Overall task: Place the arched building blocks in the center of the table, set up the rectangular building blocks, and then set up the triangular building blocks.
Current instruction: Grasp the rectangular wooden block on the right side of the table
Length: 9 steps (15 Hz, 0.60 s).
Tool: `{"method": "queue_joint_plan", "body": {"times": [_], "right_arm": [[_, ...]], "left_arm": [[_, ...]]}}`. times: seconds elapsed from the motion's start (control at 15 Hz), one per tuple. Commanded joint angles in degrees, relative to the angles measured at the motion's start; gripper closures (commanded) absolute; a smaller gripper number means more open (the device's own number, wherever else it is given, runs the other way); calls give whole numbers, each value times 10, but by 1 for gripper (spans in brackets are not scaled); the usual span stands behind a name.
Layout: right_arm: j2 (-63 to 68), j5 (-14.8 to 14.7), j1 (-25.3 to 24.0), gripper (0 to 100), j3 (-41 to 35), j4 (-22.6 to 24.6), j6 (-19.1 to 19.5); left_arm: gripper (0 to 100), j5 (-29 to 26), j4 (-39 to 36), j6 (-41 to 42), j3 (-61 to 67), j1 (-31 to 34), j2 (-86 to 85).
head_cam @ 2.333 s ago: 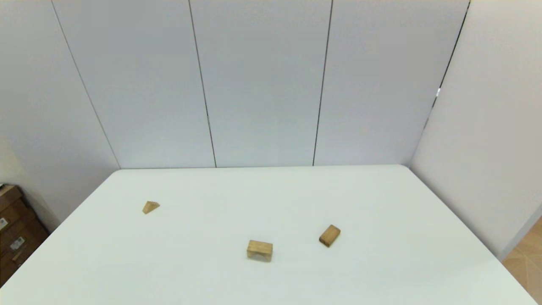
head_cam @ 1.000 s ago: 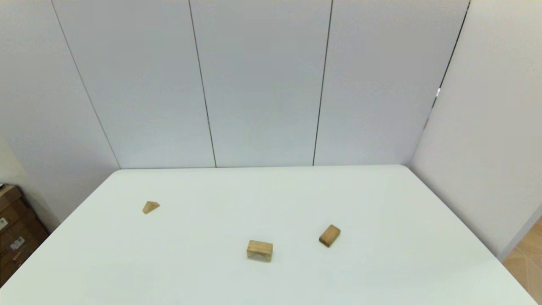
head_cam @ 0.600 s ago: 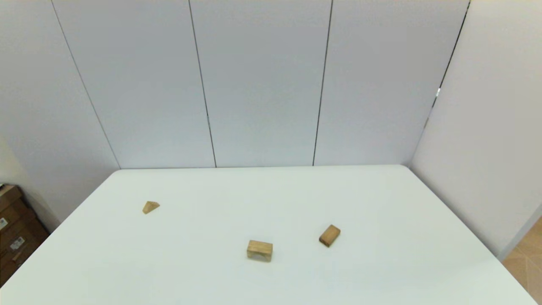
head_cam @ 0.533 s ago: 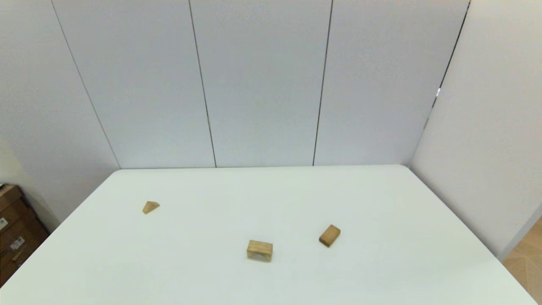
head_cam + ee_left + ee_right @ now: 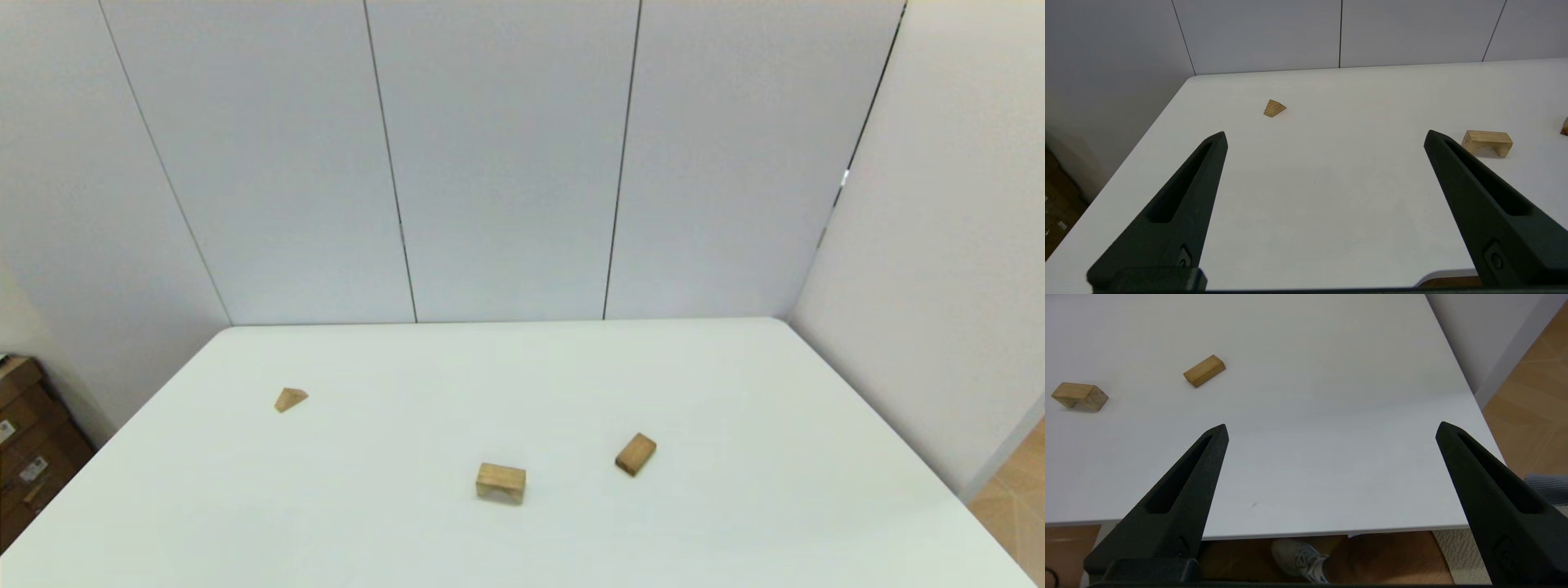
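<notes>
Black fingers of my left gripper (image 5: 1325, 136) stand wide apart and hold nothing; it waits at the near edge of the table (image 5: 735, 384), on the left side, well short of the arched block (image 5: 500, 482). My right gripper (image 5: 1331, 430) is the same, spread wide and empty, at the near edge on the right side. Neither arm shows in the head view, but I judge only the left is parked and the right has begun to move.

I take the arched block as my landmark. It stands on its two legs, near the middle of the table but somewhat toward my side. The rectangular block (image 5: 635, 454) lies flat to the right of it and a little farther from me, near but not touching, and turned at an angle. The triangular block (image 5: 290, 399) is well apart to the left of the arch and farther back, close to the left edge.

What could go wrong, in my judgement: the arch is small and light, so a finger that comes down off-centre may push it or tip it instead of closing around it. The rectangular block sits askew, so a grasp not turned to match it may twist it away. The triangle has sloped faces, where the pads may slip, and it may be nudged off the table edge.

Count: one arched block, one rectangular block, one triangular block, two grippers.
</notes>
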State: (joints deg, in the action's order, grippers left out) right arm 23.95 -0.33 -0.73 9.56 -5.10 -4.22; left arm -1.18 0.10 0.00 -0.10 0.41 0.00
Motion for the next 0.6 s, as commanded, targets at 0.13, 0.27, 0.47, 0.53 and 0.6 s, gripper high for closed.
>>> {"method": "queue_joint_plan", "body": {"times": [0.13,0.27,0.47,0.53,0.6], "right_arm": [[196,54,1,0,110,-14,4],[275,110,0,0,158,-18,4],[362,128,-14,0,199,-18,3],[392,129,-21,0,211,-18,1],[425,129,-23,0,228,-19,0]], "left_arm": [[0,0,0,0,0,0,1],[0,0,0,0,0,0,0],[0,0,0,0,0,0,0],[0,0,0,0,0,0,1],[0,0,0,0,0,0,0]]}}
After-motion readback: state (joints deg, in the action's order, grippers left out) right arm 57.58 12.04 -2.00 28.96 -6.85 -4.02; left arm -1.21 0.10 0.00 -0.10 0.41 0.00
